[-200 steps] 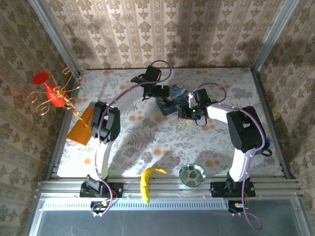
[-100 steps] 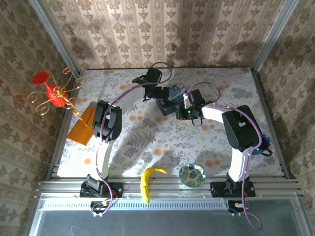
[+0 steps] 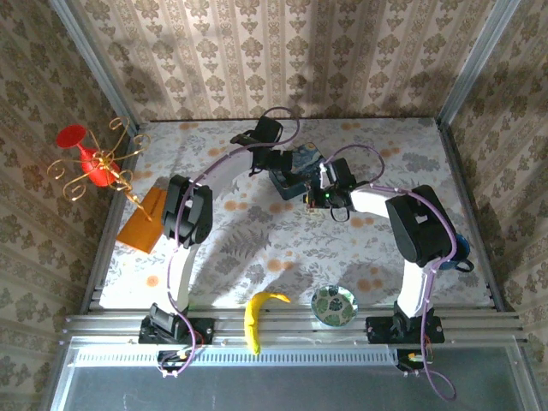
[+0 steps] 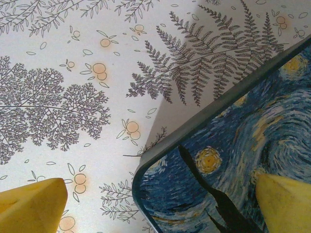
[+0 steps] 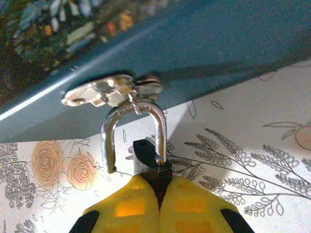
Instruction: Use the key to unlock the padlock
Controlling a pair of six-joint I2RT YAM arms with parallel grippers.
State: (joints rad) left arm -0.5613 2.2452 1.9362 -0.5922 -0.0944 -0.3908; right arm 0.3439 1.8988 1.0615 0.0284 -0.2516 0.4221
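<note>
Right fingers (image 5: 131,208) clamp the single padlock (image 5: 146,153), its dark body mostly hidden between them, shackle (image 5: 133,109) at 12 o'clock hooked through the metal clasp on the one blue box (image 5: 233,39). Left fingers (image 4: 34,206) spread wide, tips cropped, straddling its corner.

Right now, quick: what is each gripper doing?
Left gripper: open, holding nothing, above a corner of the blue box.
Right gripper: shut on the padlock, gripping its dark body.
</note>
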